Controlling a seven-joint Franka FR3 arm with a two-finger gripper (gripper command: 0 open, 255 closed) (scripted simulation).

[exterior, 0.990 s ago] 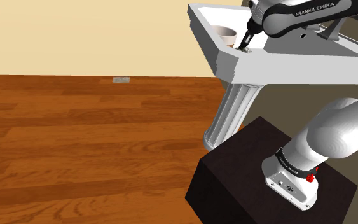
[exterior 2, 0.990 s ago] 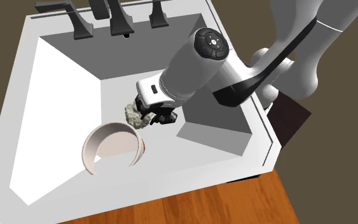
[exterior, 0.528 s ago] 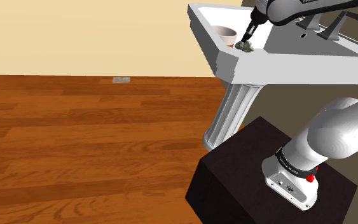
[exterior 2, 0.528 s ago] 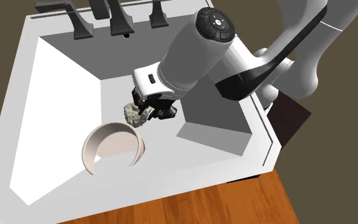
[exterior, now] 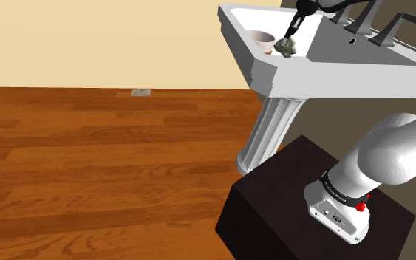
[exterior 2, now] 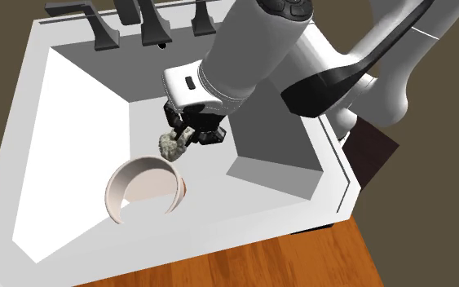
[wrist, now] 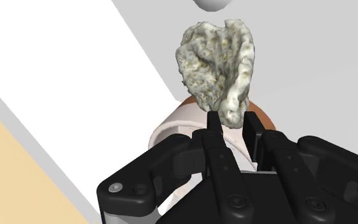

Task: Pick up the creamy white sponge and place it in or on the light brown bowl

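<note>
Sponge (wrist: 219, 60), clamped in the end effector (wrist: 233, 124), should be centred over the bowl (exterior 2: 144, 187) (near its rim now) before release.

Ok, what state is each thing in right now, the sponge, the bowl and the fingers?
Sponge, clasped between the fingers, hanging in the air, not in the bowl.
Bowl, upright in the sink, empty.
Fingers, shut on the sponge.

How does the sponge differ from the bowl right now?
The sponge is lumpy and rough; the bowl is smooth and round. The sponge hangs clasped between the fingers; the bowl sits in the sink. The bowl is wider than the sponge. Both are pale.
</note>
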